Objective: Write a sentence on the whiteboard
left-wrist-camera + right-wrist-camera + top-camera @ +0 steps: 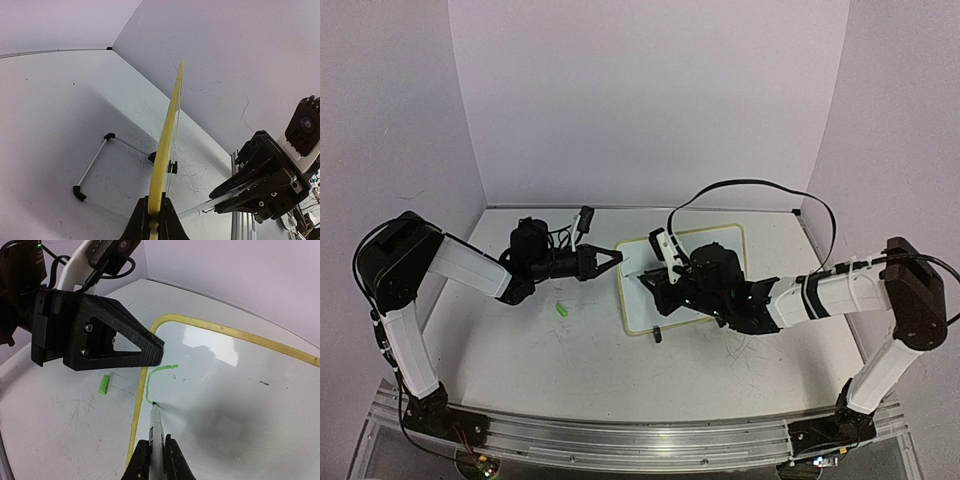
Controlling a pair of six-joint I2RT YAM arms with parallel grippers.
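Note:
The whiteboard point(642, 312), white with a pale yellow rim, lies tilted on the table right of centre. My left gripper point(617, 257) is shut on its left rim, which runs edge-on as a yellow strip point(168, 132) from between the fingers point(139, 220). My right gripper point(156, 449) is shut on a white marker point(156, 424). The marker's tip touches the whiteboard point(240, 390) near its upper left corner. Of the sentence, one curved green stroke point(150, 382) shows, ending at the tip. The right gripper point(656, 284) hovers over the board's left part.
A green marker cap point(562, 310) lies on the table left of the board. The board's wire stand with black feet point(108, 136) shows beneath it. The left gripper's black finger point(115, 337) hangs close above the stroke. Walls enclose the table on three sides.

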